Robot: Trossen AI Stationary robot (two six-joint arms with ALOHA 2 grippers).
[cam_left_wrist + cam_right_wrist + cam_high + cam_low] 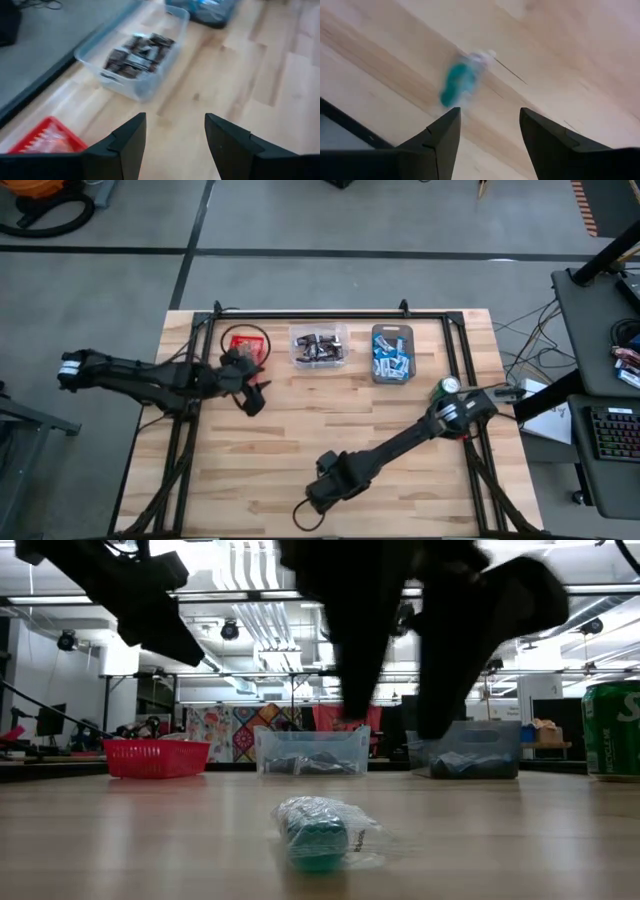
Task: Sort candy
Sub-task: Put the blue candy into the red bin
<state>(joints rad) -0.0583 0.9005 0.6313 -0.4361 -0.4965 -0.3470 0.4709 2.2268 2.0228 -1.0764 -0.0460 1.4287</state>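
Note:
A single sweet, teal in a clear wrapper [318, 830], lies on its side on the wood near the table's near edge; it also shows in the right wrist view [460, 80]. My right gripper [490, 112] is open and hovers above it [400, 710], touching nothing. In the high view the right gripper [318, 498] covers the sweet. My left gripper [175, 120] is open and empty over the table [255, 400], just near of the red bin [246, 345]. Dark brown sweets fill the clear bin [137, 55], and blue-and-white ones fill the grey bin [392, 353].
The three bins stand in a row along the far side of the table: red [157, 757], clear [310, 752], grey [470, 752]. A green can [447, 387] stands by the right arm's base. A dark frame [330, 313] runs around the table's far and side edges.

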